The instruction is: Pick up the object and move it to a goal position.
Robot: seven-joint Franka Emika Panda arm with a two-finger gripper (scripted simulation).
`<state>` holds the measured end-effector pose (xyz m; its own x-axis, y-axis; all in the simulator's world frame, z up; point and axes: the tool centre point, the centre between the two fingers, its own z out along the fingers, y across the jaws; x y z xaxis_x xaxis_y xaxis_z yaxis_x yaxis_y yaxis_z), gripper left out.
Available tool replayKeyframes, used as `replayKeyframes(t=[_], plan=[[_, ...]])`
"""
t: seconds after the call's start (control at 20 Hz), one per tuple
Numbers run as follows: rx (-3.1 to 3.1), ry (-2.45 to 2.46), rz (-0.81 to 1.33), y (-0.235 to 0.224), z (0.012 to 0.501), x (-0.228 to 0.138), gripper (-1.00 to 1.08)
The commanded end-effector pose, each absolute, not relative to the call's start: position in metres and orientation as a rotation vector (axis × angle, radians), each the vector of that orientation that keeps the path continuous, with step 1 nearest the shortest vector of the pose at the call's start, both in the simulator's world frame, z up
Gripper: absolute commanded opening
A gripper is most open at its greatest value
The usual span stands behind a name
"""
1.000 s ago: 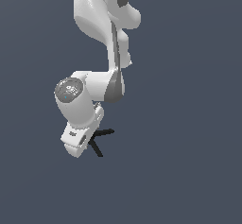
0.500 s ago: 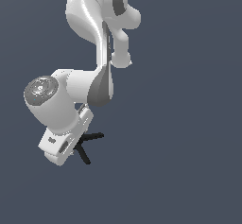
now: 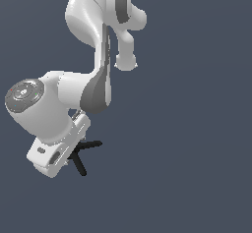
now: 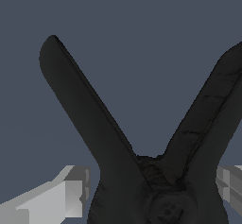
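Gripper [image 4: 153, 190]: closed on the clamp's pivot end; in the wrist view one light grey finger [image 4: 64, 194] sits against one flank of the black body and the other finger [image 4: 231, 185] against the opposite flank, with the clamp filling the gap between them.
Gripper housing: in the exterior view the white hand body [image 3: 54, 153] is tilted and points down toward the exterior view's lower right; the fingertips themselves are hidden behind it there.
Arm [image 3: 93, 55]: white links with dark grey joint panels rise from the hand and fold over above it; a large round joint cap [image 3: 23, 93] sits just above the hand on the exterior view's left.
Spring clamp [image 3: 83, 153]: small and black, held at the hand and sticking out from it toward the exterior view's right.
Handles: two thin handles splay apart in a V; in the wrist view one handle [image 4: 80, 105] runs away from the fingers on one side and the other handle [image 4: 208, 114] on the other side, meeting at the round pivot [image 4: 165, 211] between the fingers.
Clamp jaw: probably tucked within the hand, since neither view shows it clearly.
Surroundings: a plain dark blue-grey backdrop [image 3: 197, 129] lies behind arm and clamp in both views, with no surface visibly touching the clamp.
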<state>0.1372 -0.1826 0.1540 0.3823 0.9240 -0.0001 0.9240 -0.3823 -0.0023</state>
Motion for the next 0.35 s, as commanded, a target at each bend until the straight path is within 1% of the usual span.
replayKeyframes(t=[0.0, 0.3], plan=[[-2.611, -1.746, 0.0, -0.1849, 0.1574, 0.1399, -1.0], [-2.611, -1.746, 0.0, -0.1867, 0.1588, 0.1418, -1.0]])
